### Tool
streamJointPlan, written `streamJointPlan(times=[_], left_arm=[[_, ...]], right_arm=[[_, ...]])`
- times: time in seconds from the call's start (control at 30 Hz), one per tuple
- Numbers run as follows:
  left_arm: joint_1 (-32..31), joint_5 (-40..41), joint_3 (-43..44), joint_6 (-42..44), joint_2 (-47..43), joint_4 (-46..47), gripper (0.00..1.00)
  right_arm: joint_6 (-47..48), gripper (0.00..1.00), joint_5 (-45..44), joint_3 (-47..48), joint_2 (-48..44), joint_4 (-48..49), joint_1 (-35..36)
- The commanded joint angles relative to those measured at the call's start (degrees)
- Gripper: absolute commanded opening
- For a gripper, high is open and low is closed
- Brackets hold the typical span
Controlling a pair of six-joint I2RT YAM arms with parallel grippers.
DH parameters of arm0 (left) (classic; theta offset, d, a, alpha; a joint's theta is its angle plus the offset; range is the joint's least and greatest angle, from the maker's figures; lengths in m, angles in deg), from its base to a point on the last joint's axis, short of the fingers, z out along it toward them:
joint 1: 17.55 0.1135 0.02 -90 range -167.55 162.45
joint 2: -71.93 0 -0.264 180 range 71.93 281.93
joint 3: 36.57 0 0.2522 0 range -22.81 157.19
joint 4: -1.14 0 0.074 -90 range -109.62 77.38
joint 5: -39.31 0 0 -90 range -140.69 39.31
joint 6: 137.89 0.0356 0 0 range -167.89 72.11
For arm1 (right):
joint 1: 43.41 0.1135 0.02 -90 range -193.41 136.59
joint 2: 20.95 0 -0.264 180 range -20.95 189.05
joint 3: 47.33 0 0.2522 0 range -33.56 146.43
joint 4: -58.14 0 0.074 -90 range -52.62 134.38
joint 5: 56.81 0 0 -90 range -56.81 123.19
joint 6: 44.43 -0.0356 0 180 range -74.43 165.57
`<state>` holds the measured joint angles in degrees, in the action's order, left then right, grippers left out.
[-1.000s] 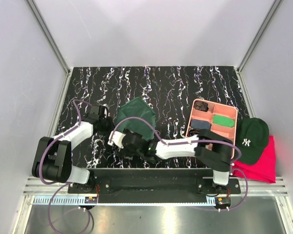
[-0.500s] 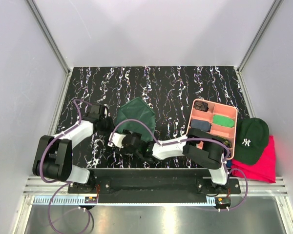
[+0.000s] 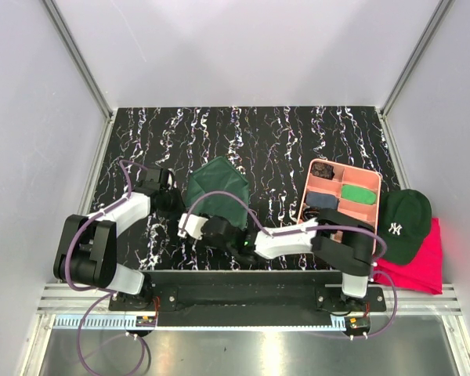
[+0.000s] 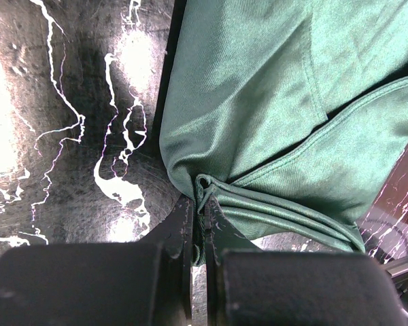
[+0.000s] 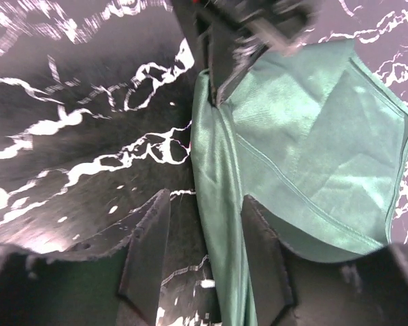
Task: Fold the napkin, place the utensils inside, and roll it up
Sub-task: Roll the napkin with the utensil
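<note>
While the napkin (image 3: 218, 184) lies folded on the bench (image 3: 282, 133) at nine o'clock from the pink tray (image 3: 306, 192), the left pincer (image 4: 198, 204) is clenched on its eight o'clock corner. The right pincer (image 5: 204, 198) stands released, fingers astride the cloth's seven o'clock edge.

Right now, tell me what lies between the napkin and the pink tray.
Mostly bare black marbled tabletop, with my right arm reaching across the lower part, between napkin and pink tray; the top view shows it.
</note>
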<state>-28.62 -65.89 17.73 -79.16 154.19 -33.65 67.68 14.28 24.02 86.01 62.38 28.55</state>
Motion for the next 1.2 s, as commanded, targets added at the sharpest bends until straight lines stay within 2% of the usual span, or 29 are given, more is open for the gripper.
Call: streamJointPlan(times=[0.0,0.1,0.23,0.53,0.73,1.0,1.17], left_arm=[[0.26,-1.32,2.36,1.21,0.36,0.12,0.0],[0.26,-1.41,2.53,1.38,0.62,0.12,0.0],[0.26,-1.23,2.44,1.47,0.54,0.12,0.0],[0.26,-1.15,2.18,1.56,-0.08,0.12,0.0],[0.26,-0.97,1.83,1.56,-0.43,0.12,0.0],[0.26,-0.88,1.74,1.65,-0.61,0.12,0.0],[0.26,-0.97,1.92,1.65,-0.61,0.12,0.0]], right_arm=[[-8.65,0.48,5.19,-1.68,-8.86,-4.7,0.28],[-14.27,0.41,7.84,-3.26,-11.68,-9.37,-0.07],[-19.9,0.37,11.52,-7.04,-15.36,-11.93,-3.23],[-25.79,0.36,23.48,-8.63,-21.26,-16.06,-5.69],[-27.64,0.35,29.11,-7.23,-18.9,-17.65,-8.15],[-27.91,0.36,31.39,-4.15,-14.76,-22.56,-14.65],[-27.03,0.36,31.49,-2.3,-13.27,-24.06,-16.06]])
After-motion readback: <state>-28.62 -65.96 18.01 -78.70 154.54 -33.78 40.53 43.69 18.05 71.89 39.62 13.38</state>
